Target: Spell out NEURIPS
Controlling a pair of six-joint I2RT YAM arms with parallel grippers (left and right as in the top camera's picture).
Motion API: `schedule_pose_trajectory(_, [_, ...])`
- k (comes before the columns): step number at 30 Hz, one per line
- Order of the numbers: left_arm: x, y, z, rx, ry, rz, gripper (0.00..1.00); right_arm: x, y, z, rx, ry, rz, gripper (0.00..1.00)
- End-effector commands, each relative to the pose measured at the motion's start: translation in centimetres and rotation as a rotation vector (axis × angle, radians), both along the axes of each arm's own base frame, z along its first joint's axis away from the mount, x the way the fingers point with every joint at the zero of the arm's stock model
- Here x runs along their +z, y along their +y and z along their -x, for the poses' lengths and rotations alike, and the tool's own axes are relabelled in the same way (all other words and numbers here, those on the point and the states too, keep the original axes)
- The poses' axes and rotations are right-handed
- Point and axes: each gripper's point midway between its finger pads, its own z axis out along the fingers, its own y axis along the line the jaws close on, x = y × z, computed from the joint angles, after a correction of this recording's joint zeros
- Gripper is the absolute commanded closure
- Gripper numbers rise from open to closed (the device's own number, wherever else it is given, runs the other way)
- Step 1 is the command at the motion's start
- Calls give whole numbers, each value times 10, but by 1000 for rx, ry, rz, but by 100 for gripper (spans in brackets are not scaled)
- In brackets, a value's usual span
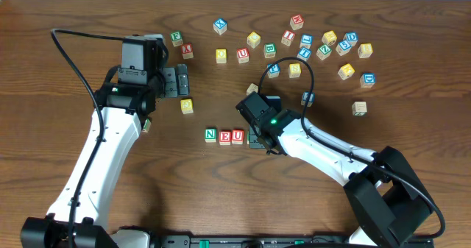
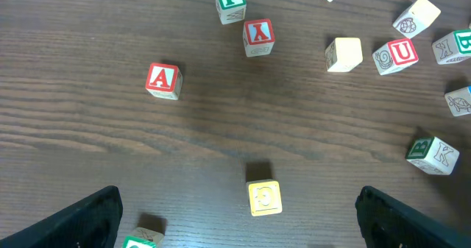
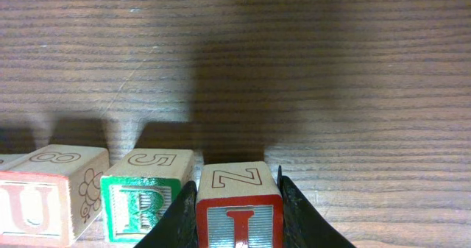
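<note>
The overhead camera looks straight down from high above the brown wood-grain table (image 1: 73, 12) and takes in its whole width. The left wrist camera looks down from mid height, facing the same far side. Both show the small wooden cube with a green F (image 1: 176, 37) (image 2: 230, 1). The right wrist camera sits very low and close, sharing the small wooden cube with a red U (image 1: 237, 136) (image 3: 33, 204).

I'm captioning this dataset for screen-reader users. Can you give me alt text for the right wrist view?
The right gripper clamps a red I cube between its jaws, just right of a green R cube and a red U cube. The row of cubes sits on a brown wooden table.
</note>
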Motion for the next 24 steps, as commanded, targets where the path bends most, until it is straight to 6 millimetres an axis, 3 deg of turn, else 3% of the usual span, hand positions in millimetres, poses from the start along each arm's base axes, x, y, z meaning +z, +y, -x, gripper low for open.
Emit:
schedule_pose_trajectory(1, [16, 2, -4, 0, -41, -5, 0, 4, -3, -2, -24, -26, 6, 92])
schedule_pose_trajectory(24, [16, 2, -4, 0, -41, -5, 0, -3, -8, -2, -34, -47, 20, 91])
